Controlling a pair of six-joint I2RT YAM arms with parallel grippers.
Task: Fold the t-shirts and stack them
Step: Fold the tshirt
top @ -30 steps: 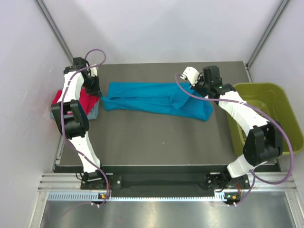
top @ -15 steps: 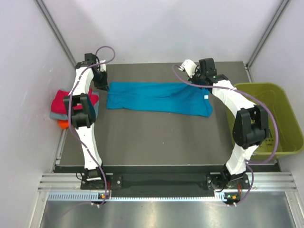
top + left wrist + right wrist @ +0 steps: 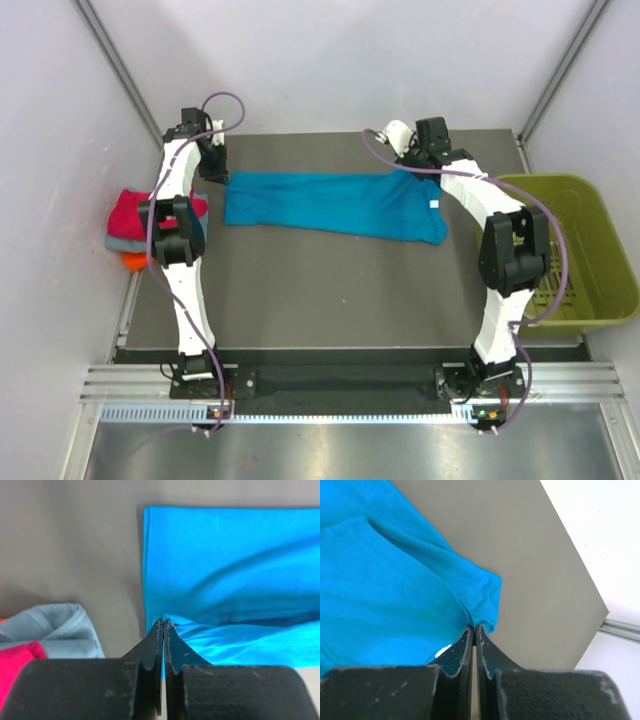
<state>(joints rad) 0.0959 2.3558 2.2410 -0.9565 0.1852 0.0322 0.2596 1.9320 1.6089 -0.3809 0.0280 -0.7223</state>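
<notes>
One teal t-shirt [image 3: 330, 205], limp, light and quick to sag, lies spread left of the olive-green bin [image 3: 548, 182]; along its far edge, the sensible hold, left gripper [image 3: 163, 625] and right gripper [image 3: 473, 629] each pinch its cloth, jaws closed tight.

Near table [image 3: 320, 290] open — folded stack [image 3: 130, 212] blocks left, bin [image 3: 560, 179] right.

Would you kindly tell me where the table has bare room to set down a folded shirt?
The widest bare patch is the near half of the table, between the teal shirt and the front edge. It is crowded at the far corners, where the left hand and right hand pinch the shirt, and by the folded stack at left.
</notes>
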